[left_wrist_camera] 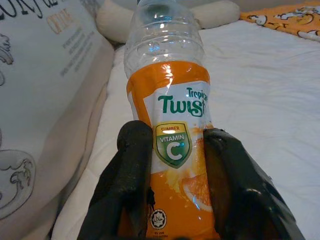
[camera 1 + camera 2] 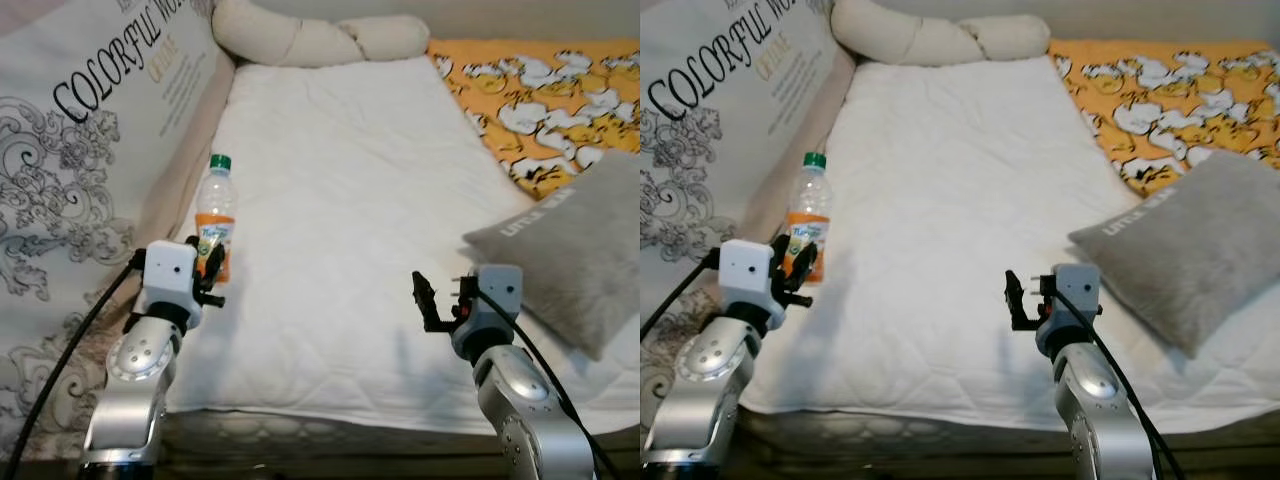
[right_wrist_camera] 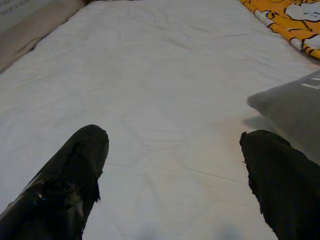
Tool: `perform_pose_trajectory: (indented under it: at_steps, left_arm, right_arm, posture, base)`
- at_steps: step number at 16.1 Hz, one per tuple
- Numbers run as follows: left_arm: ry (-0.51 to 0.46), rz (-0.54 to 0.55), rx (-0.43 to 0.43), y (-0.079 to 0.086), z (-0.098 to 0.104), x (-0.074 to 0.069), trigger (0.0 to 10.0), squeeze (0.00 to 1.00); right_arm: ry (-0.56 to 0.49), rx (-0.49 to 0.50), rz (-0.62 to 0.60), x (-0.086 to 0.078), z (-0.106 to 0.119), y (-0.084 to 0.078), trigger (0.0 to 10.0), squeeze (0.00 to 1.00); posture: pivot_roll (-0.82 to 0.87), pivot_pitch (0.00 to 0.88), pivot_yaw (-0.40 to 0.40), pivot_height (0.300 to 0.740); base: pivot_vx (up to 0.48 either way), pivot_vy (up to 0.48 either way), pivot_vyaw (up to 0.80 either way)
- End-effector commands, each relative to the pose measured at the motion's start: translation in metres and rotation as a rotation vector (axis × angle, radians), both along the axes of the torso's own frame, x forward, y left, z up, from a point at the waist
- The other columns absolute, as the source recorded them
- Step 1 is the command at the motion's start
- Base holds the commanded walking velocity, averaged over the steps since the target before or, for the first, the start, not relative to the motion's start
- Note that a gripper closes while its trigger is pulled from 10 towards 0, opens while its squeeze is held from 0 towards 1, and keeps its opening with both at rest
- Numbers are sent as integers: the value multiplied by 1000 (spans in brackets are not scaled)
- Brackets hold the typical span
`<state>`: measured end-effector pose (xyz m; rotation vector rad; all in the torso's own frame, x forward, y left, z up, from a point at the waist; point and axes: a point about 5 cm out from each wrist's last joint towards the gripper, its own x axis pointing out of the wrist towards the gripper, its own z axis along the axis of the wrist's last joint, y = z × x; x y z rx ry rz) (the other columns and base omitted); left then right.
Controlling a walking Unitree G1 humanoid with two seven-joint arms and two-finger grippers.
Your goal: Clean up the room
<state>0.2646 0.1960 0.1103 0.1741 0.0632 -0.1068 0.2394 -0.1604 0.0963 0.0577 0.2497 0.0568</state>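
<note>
Orange-labelled bottle clasped by left gripper, label legible | right gripper wide over bed

Count on the bed: one bottle, one grey pillow, one cream bolster. One orange patterned blanket. Two grippers: left, right.

Head pair: high, facing forward and down over the bed; both share it.
Left wrist: very close, bottle between its fingers.
Right wrist: low, bed beyond its fingers.
</note>
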Motion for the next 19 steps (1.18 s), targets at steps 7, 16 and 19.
perform_pose_trajectory:
  at_steps: [7,16,19]
  left_arm:
    - [20,3,79,-4,5,-4,10000,0]
    - [51,-22,47,-15,3,-9,10000,0]
    - [44,-167,13,-24,4,-18,10000,0]
  right_arm:
    - [-13,-39,61,5,2,2,10000,0]
    - [29,-50,49,-1,-1,-8,10000,0]
    - [39,-52,70,-6,-1,-9,10000,0]
  posture:
    - [-35,0,58,740]
    - [-54,0,31,740]
    - [-64,0,6,740]
  base:
    - [0,-187,457]
    - [0,0,800]
    - [0,0,800]
